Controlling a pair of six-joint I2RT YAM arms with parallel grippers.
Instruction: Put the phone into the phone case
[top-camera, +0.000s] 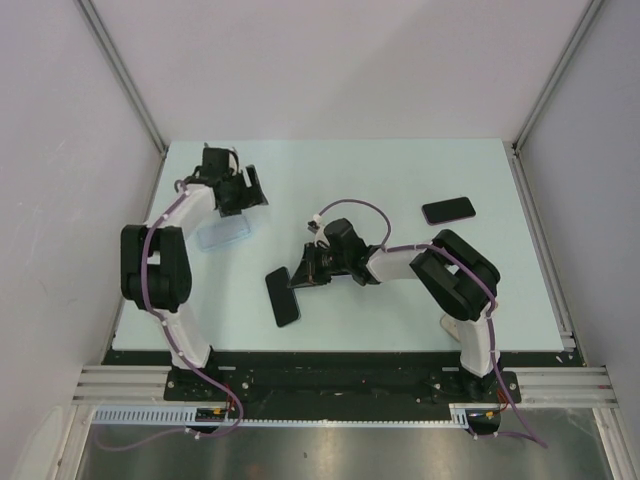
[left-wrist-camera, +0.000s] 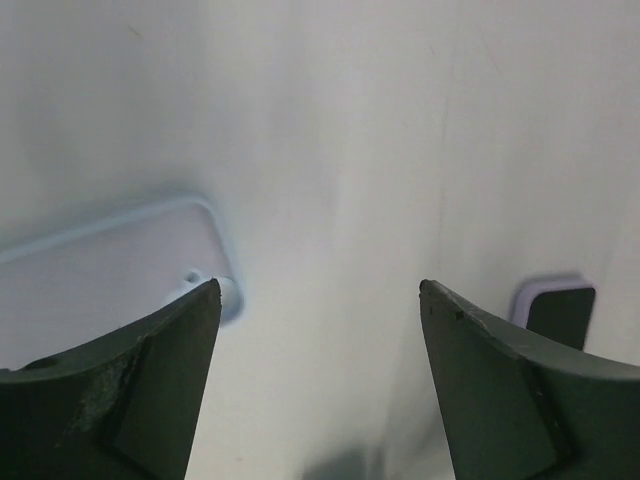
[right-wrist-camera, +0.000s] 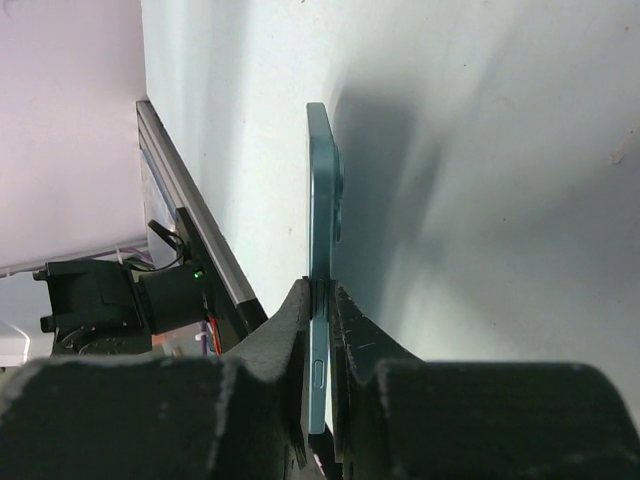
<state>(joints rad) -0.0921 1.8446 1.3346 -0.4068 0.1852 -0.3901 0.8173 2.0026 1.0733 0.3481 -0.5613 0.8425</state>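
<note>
The phone (top-camera: 282, 296) is a dark slab near the table's middle, screen up. My right gripper (top-camera: 303, 272) is shut on its right long edge. In the right wrist view the phone (right-wrist-camera: 320, 200) shows edge-on as a thin blue strip, clamped between both fingers of that gripper (right-wrist-camera: 320, 288), and it casts a shadow on the table. The phone case (top-camera: 222, 235) is clear and pale blue and lies flat at the left. My left gripper (top-camera: 243, 190) hovers just beyond the case, open and empty. In the left wrist view the case's corner (left-wrist-camera: 205, 225) sits beside the left finger of that gripper (left-wrist-camera: 320, 288).
A second dark phone with a lilac rim (top-camera: 447, 210) lies at the back right, and its corner (left-wrist-camera: 556, 308) peeks past the right finger in the left wrist view. A metal rail (right-wrist-camera: 190, 235) runs along the table's near edge. Grey walls close in the sides.
</note>
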